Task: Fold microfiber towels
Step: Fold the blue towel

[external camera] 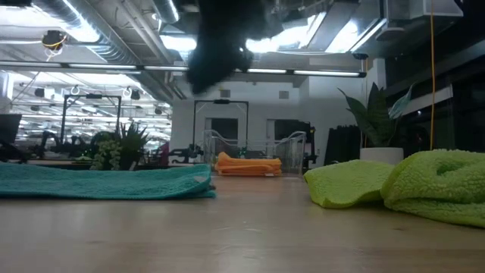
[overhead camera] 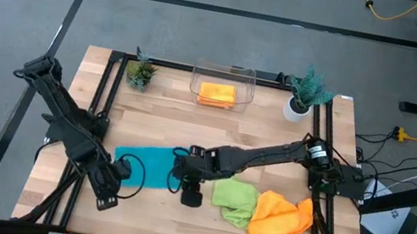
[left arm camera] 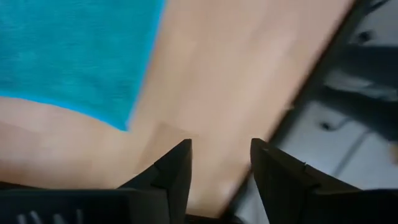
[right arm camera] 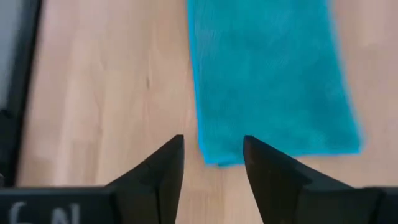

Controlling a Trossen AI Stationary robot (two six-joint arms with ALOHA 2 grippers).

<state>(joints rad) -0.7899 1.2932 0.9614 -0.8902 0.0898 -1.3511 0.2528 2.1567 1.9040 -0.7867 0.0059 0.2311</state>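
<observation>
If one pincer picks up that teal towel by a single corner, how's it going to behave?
The teal towel lies flat and thin on the table, so it probably hangs limp and unfolds. The lime green towel and orange towel sit bunched nearby, suggesting floppy cloth. It likely feels light, and won't roll.

- You have bare table [overhead camera: 148,214] along the near edge.
- The lime green towel [overhead camera: 233,201] and crumpled orange towel [overhead camera: 281,218] crowd the near right.
- The clear bin [overhead camera: 223,85] and two potted plants [overhead camera: 141,71] block the far edge.
</observation>
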